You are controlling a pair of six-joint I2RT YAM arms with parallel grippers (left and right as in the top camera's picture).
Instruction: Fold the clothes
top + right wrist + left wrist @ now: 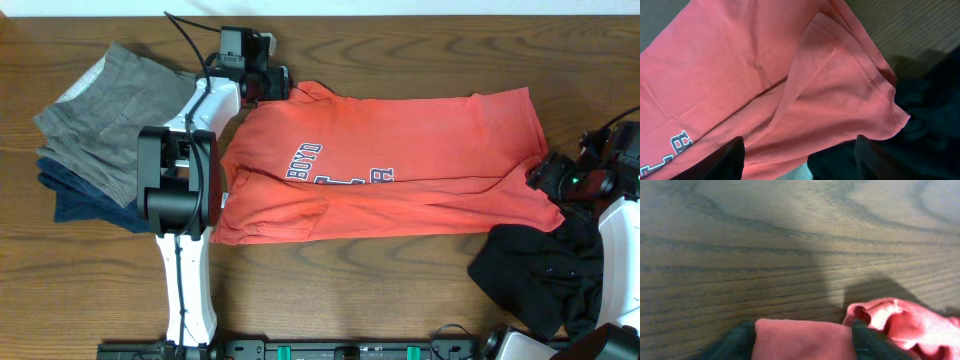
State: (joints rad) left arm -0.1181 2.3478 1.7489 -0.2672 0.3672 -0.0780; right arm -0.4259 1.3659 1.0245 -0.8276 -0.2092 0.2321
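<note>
A coral-red T-shirt (pixel 400 150) with navy-and-white lettering lies flat across the middle of the wooden table, partly folded along its length. My left gripper (pixel 275 83) is at the shirt's far left corner. In the left wrist view its fingers (pixel 802 342) are apart, with a fold of the red shirt (pixel 805 337) filling the gap between them. My right gripper (pixel 545 178) is at the shirt's right edge. In the right wrist view its fingers (pixel 800 150) are open over the red shirt's hem (pixel 790 75). A black garment (pixel 530 270) lies crumpled at the front right, touching that hem, and shows in the right wrist view too (pixel 930 115).
A folded grey garment (pixel 110 110) lies on a navy one (pixel 75 195) at the left, beside the left arm. The table's far edge runs just behind the left gripper. Bare wood shows in front of the shirt (pixel 350 290).
</note>
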